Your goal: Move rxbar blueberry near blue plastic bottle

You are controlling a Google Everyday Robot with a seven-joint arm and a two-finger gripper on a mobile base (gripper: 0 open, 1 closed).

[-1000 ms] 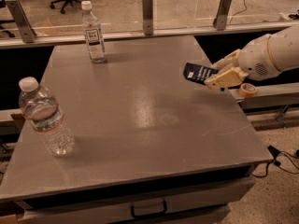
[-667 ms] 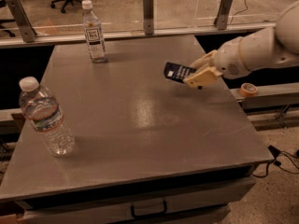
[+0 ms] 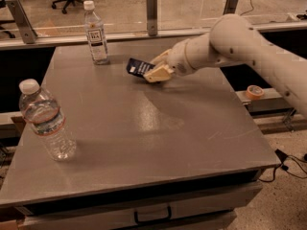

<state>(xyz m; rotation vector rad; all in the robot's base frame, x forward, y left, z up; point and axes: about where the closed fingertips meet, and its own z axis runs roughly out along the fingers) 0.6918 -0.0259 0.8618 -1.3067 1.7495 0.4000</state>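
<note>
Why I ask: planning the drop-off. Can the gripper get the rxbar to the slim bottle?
Probably yes: the gripper, shut on the rxbar blueberry, hangs close beside the blue plastic bottle; nothing stands between them.

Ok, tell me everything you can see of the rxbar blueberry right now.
The rxbar blueberry is a flat, dark navy wrapper with small white print; it looks like thin plastic film. The gripper, over the far middle of the table, is shut on its right end. The left end sticks out free and tilted, pointing toward the blue plastic bottle but apart from it. I cannot tell whether it touches the tabletop.
</note>
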